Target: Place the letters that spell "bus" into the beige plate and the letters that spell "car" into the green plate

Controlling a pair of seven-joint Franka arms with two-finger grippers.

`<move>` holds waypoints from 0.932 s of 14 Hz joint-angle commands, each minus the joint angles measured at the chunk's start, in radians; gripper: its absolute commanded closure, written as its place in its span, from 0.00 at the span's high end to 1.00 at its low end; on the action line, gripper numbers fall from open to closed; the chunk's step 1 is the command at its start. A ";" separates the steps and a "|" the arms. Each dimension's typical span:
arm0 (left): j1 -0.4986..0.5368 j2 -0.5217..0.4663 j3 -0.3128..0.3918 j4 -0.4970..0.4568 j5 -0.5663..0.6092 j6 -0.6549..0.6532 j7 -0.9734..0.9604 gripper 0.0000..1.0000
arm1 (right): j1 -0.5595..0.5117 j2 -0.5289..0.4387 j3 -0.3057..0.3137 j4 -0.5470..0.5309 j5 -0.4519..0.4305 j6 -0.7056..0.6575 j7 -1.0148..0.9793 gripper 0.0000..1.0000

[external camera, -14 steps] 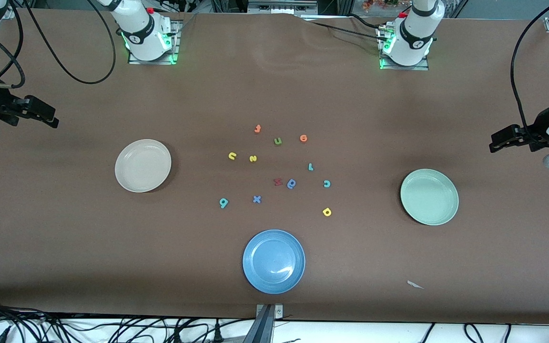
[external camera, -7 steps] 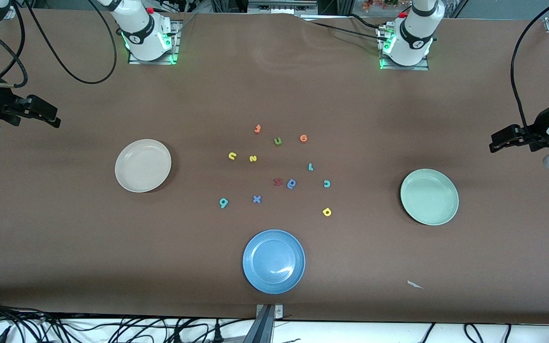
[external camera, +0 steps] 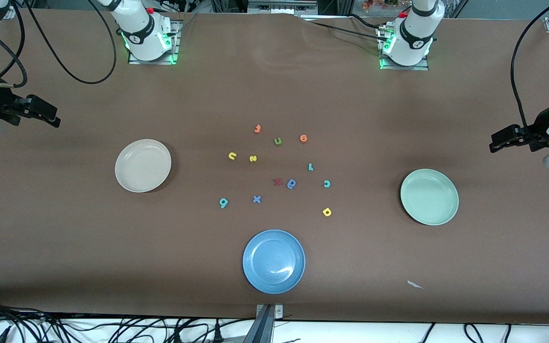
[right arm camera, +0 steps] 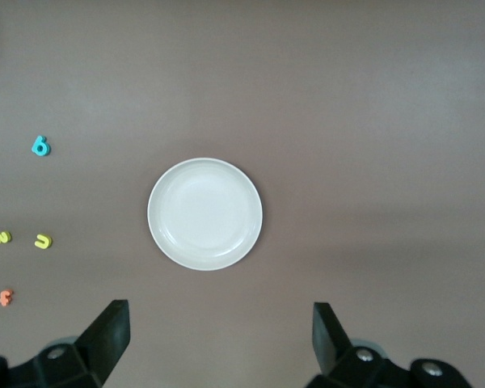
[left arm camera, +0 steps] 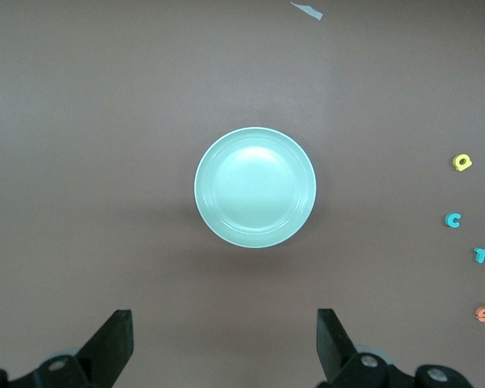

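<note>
On the brown table (external camera: 65,228), all the foam letters lie loose in a cluster between the plates, none of them in a plate. The beige plate (external camera: 143,165) sits toward the right arm's end of the table and holds nothing; the green plate (external camera: 429,196) sits toward the left arm's end, also holding nothing. A blue plate (external camera: 273,261) lies nearer the front camera than the cluster.

Of the "bus" letters, the teal b (external camera: 223,203) lies at the cluster's edge toward the beige plate, near the blue x (external camera: 256,199). The green u and yellow s (external camera: 253,158) lie farther from the camera.

Of the "car" letters, the teal r (external camera: 310,166), teal c (external camera: 327,183) and yellow a (external camera: 327,212) lie in a loose line on the side toward the green plate, the a nearest the camera.

The right gripper (external camera: 48,116) hangs high over the table's edge at its own end, jaws spread wide and holding nothing; its wrist view looks straight down on the beige plate. The left gripper (external camera: 499,143) hangs likewise over its end, jaws spread and holding nothing, the green plate below its camera.
</note>
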 commanded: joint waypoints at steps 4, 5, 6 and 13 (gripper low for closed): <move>0.004 0.001 -0.004 -0.010 -0.001 -0.005 0.023 1.00 | 0.071 0.077 0.010 0.013 0.015 -0.026 0.004 1.00; -0.002 0.011 -0.004 -0.009 -0.005 -0.005 0.018 1.00 | 0.104 0.117 0.010 0.016 0.016 -0.017 0.004 1.00; -0.010 0.023 -0.007 -0.005 -0.012 0.002 0.006 1.00 | 0.140 0.148 0.010 0.016 0.015 0.012 0.006 1.00; -0.212 0.189 -0.015 -0.008 -0.042 0.167 -0.288 1.00 | 0.235 0.538 0.011 0.240 0.019 0.175 -0.014 1.00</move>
